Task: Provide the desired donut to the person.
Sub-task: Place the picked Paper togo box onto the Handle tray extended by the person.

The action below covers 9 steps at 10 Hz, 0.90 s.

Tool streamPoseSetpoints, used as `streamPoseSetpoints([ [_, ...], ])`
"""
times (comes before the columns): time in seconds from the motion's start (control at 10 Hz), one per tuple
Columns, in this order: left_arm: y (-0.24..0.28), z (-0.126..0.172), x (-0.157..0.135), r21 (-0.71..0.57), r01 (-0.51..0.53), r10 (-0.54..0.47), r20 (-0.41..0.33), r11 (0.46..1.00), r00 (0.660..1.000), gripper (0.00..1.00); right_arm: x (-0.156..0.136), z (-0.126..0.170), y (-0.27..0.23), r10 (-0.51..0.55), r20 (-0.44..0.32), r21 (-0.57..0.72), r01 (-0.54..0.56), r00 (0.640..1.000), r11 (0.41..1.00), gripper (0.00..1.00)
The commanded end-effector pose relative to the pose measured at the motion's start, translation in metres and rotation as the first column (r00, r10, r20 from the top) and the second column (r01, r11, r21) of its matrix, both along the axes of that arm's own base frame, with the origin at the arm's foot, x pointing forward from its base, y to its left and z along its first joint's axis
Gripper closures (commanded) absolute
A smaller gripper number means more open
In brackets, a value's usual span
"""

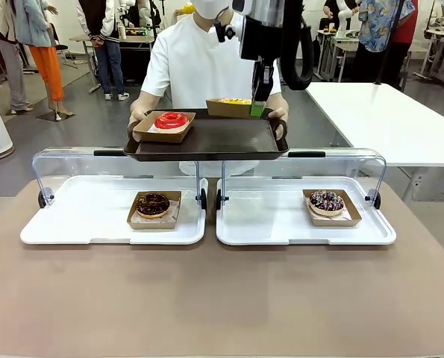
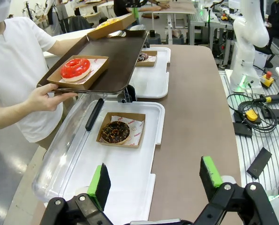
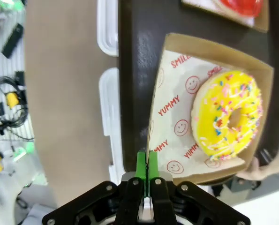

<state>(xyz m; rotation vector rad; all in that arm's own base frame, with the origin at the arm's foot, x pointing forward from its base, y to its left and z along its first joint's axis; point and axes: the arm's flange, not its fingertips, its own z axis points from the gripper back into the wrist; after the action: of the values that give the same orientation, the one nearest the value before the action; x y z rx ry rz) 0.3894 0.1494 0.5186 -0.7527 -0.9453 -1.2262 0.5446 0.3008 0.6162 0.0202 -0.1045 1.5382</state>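
Held in its cardboard tray (image 3: 209,112) just above the dark serving tray (image 1: 207,138), the yellow sprinkled donut (image 3: 227,119) is over that tray's right end as seen from the front. Right gripper (image 3: 147,164): jaws closed on the near wall of the cardboard tray, green pads pinching the paper edge; the wrist hangs above the serving tray's right part in the front view (image 1: 257,104). Liner paper in the cardboard tray printed with "YUMMY" and smiling faces.

Red glazed donut (image 1: 171,120): in a second cardboard tray at the serving tray's left end, well apart from the yellow one.

Person (image 1: 199,60): white short-sleeved shirt, at the far side of the tabletop (image 1: 222,298), holding the serving tray by both ends above the display cases; one hand (image 2: 48,96) grips its edge in the left wrist view.

Left gripper (image 2: 153,180): jaws wide open, holding nothing, above the near end of a white display tray (image 2: 130,173).

Chocolate donut (image 1: 153,204): in a cardboard tray on the left white display tray, clear lid (image 1: 117,160) raised.

Dark sprinkled donut (image 1: 326,201): in a cardboard tray on the right white display tray (image 1: 281,224), lid likewise raised.
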Motion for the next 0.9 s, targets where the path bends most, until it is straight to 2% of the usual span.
streamPoseSetpoints([
  [0.0,0.000,0.002,0.001,-0.018,-0.003,0.003,0.016,1.000,1.000,0.00,0.028,0.014,0.013,-0.043,-0.024,-0.045,0.042,0.999,0.998,0.98],
  [0.1,0.000,0.002,0.001,-0.018,-0.003,0.003,0.016,1.000,1.000,0.00,0.040,0.009,0.013,-0.061,-0.020,-0.056,0.059,0.998,0.997,0.98],
  [0.2,0.000,0.002,0.001,-0.018,-0.003,0.003,0.016,1.000,1.000,0.00,0.041,0.005,0.013,-0.053,-0.018,-0.056,0.052,0.998,0.997,0.98],
  [0.3,0.000,0.002,0.001,-0.018,-0.003,0.003,0.016,1.000,1.000,0.00,0.034,0.003,0.016,-0.100,0.014,-0.077,0.100,0.995,0.992,0.98],
  [0.4,0.000,0.002,0.001,-0.018,-0.003,0.003,0.016,1.000,1.000,0.00,0.032,-0.011,0.001,-0.034,-0.022,-0.032,0.033,0.999,0.999,0.98],
  [0.8,0.000,0.002,0.001,-0.018,-0.003,0.003,0.016,1.000,1.000,0.00,0.034,-0.012,0.004,-0.046,-0.016,-0.041,0.045,0.999,0.998,0.98],
])
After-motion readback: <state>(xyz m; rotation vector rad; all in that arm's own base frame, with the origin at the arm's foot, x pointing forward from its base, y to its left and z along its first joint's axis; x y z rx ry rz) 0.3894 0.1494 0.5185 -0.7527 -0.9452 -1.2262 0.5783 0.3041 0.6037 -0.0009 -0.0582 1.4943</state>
